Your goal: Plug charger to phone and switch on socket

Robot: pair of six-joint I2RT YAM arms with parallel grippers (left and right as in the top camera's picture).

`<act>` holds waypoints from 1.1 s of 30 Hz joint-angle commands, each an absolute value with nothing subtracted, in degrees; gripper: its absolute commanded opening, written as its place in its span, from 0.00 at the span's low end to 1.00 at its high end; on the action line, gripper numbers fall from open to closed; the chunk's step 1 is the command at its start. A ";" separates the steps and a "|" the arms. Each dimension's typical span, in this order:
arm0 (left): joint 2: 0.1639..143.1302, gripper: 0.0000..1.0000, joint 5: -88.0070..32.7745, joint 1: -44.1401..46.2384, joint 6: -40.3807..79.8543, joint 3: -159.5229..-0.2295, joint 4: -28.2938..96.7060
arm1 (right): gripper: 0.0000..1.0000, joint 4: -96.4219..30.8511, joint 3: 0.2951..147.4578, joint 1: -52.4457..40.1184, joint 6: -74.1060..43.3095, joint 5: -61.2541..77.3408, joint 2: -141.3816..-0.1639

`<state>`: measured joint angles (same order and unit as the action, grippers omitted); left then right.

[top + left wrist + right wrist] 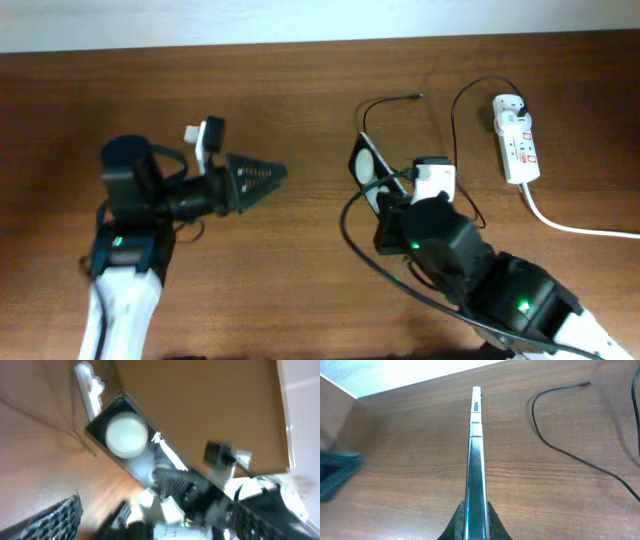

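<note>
The right fingers (380, 180) are shut tight on the phone (363, 160). They hold it by one end, and it is turned on its thin side. From the right wrist camera you see only its shiny silver edge. The phone is near the middle of the brown worktop (300, 80). I cannot tell if it touches the wood.

The left wrist camera is blurry. It shows the phone's dark face with a big white round spot on it. Any small writing there is too fuzzy to read.

The charger (412, 98) is a thin black wire. Its little tip lies on the worktop, past the phone and apart from it. The wire loops over to the far end of the socket (515, 135).

The socket is white with red marks, too small to read. It lies on the right side, well apart from the phone. Its thick white cord (570, 225) runs off to the right.

The left fingers (270, 176) are on the left side and point at the phone. They are spread wide and hold nothing.
</note>
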<state>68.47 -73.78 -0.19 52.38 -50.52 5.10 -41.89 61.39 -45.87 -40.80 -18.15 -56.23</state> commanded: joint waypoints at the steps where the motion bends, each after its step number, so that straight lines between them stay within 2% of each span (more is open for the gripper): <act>1: 50.72 0.99 -62.48 -0.60 26.46 -50.81 33.34 | 0.04 -41.15 57.87 -42.63 -47.88 -13.41 -53.25; 2: 46.70 0.99 -54.89 -0.60 24.18 -50.81 40.95 | 0.04 -40.86 56.03 -42.26 -50.24 -13.06 -52.88; 3: 39.86 0.99 -40.86 -0.60 23.86 -50.81 52.21 | 0.04 -38.68 53.21 -42.24 -51.88 -12.16 -52.69; 5: 25.58 0.99 -21.15 -0.60 23.90 -50.81 70.24 | 0.04 -22.37 43.24 -42.24 -53.08 -6.22 -53.41; 7: 20.03 0.99 -15.55 -0.60 23.92 -50.81 76.38 | 0.04 -7.75 36.64 -42.24 -54.54 -1.91 -55.64; 9: 18.61 0.99 -13.87 -0.60 23.97 -50.46 77.25 | 0.04 1.58 33.65 -42.30 -65.60 -0.84 -61.84; 12: 18.61 0.99 -13.67 -0.60 31.92 -46.17 68.14 | 0.04 11.20 33.65 -42.30 -65.89 6.07 -70.32; 15: 18.65 0.99 -14.15 -0.60 48.73 -35.40 51.46 | 0.04 12.64 33.65 -42.28 -65.91 6.48 -71.35; 19: 21.32 0.99 -26.39 -0.54 61.87 -24.05 29.06 | 0.04 15.94 33.65 -42.28 -65.93 7.14 -71.35; 24: 36.80 0.99 -39.97 -0.54 68.82 -23.59 10.57 | 0.04 17.19 33.65 -42.28 -69.71 7.33 -71.35; 29: 59.88 0.99 -51.09 -0.54 73.87 -23.59 -2.52 | 0.04 21.54 33.65 -42.30 -81.84 13.10 -71.35; 31: 66.57 0.99 -54.92 -0.54 79.05 -23.59 -9.65 | 0.04 21.50 33.65 -42.35 -88.95 14.87 -71.37; 33: 68.95 0.99 -56.45 -0.54 83.35 -23.59 -15.81 | 0.04 21.52 33.65 -42.35 -91.02 14.83 -71.37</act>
<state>67.13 -52.21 -0.45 77.23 -23.20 -12.36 20.43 32.97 -42.35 -86.91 13.45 -71.96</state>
